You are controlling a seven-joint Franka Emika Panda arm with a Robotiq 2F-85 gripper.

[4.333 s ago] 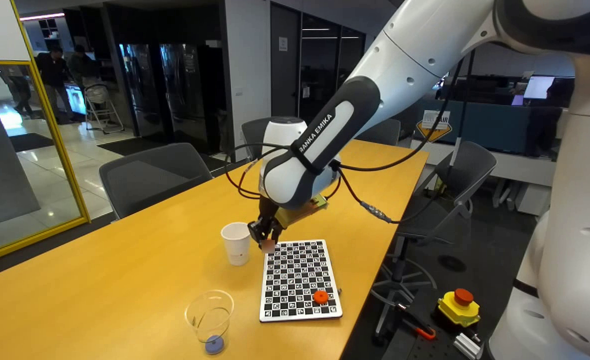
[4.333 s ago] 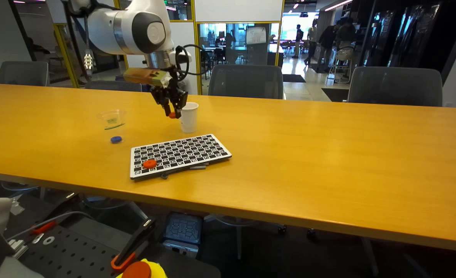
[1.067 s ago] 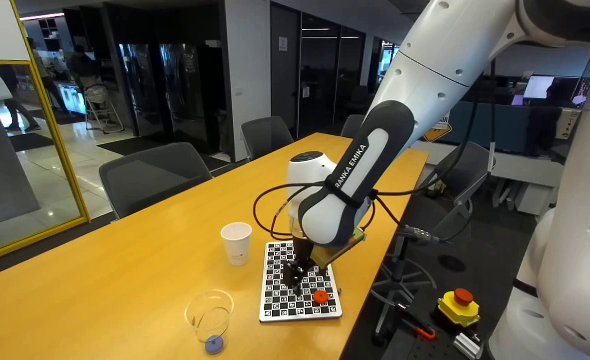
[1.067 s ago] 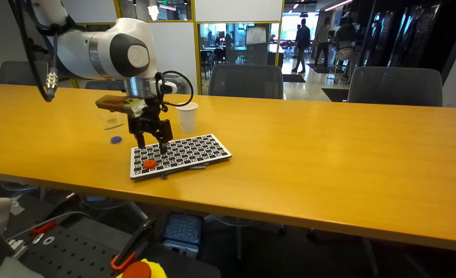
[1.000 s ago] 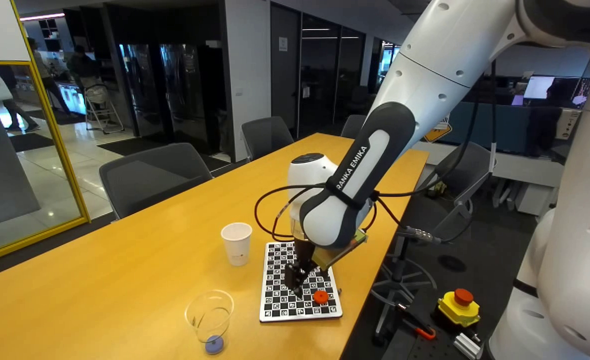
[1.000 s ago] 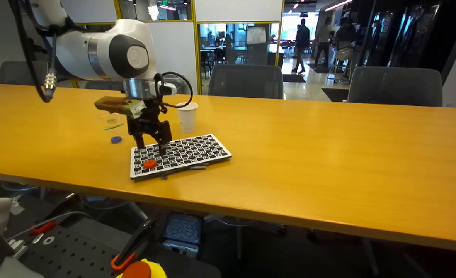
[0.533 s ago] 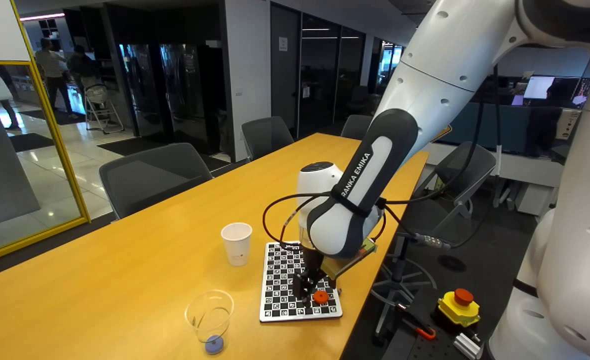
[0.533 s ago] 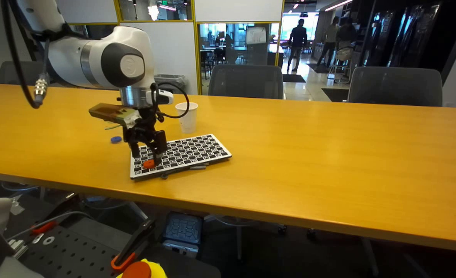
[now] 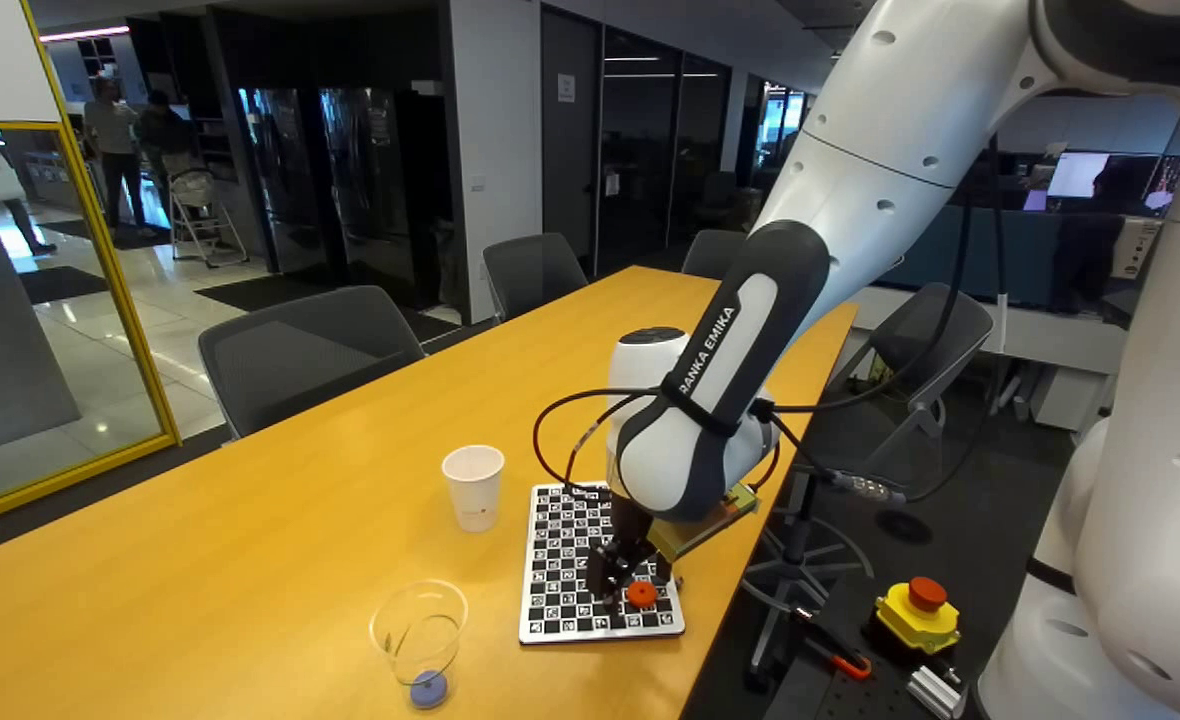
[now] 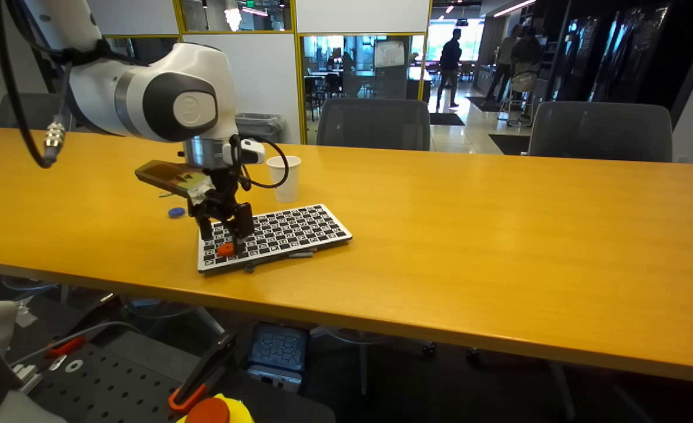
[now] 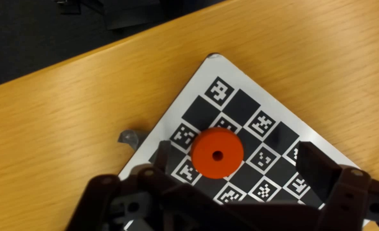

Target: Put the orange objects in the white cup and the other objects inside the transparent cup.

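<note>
In an exterior view a block hides the clear cup's rim; fingers partly cover the board near the counter's edge.

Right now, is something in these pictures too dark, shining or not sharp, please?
Wrist view: the gripper is dark and rather soft, while the orange disc is clearer; in both exterior views, light glares off the tiled floor; in an exterior view, a standing person is almost a silhouette against strong backlight.
</note>
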